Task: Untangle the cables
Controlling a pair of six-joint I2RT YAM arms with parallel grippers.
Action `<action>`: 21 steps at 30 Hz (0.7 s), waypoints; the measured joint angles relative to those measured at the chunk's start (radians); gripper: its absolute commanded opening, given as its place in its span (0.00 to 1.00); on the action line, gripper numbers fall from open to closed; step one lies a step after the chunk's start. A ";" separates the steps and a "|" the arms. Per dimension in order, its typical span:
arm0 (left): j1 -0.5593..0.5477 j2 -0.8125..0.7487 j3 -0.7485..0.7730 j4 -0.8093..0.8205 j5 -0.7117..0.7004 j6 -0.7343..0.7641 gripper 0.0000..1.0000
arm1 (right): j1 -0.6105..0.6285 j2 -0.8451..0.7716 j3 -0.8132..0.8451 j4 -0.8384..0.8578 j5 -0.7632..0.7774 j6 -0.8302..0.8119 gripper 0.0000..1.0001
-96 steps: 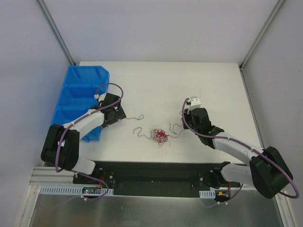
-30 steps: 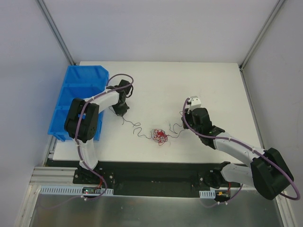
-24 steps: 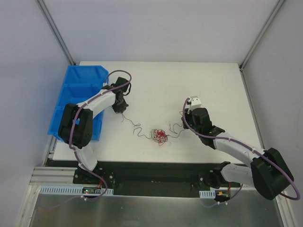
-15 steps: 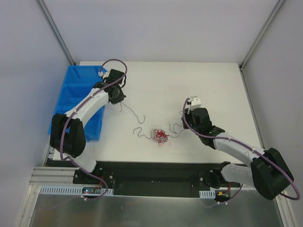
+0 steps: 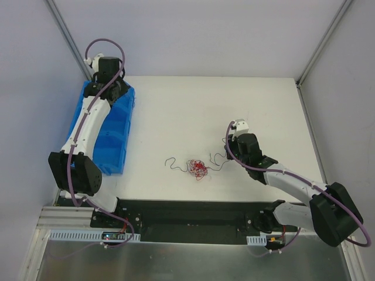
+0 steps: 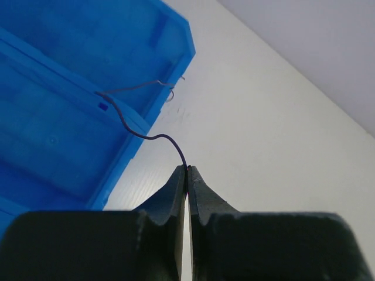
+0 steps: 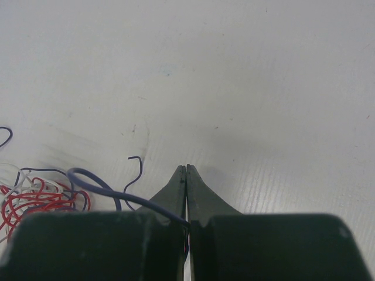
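The cables are a small clump of red, white and dark wires on the white table, also low at the left in the right wrist view. My right gripper sits just right of the clump, shut on a dark blue cable that leads out of it. My left gripper hangs over the far end of the blue bin, shut on a thin dark wire that arcs over the bin's wall. One loose dark wire lies left of the clump.
The blue bin with its compartments stands along the table's left edge. Grey walls and metal posts close in the far corners. The arms' black base rail runs along the near edge.
My left arm has lifted the dark wire away from beside the clump and swung up and left, over the bin's far end. The right arm and the clump have not moved.
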 measured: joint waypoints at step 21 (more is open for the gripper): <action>0.169 0.173 0.293 -0.005 -0.077 0.137 0.00 | 0.000 0.046 0.000 0.000 0.001 0.000 0.01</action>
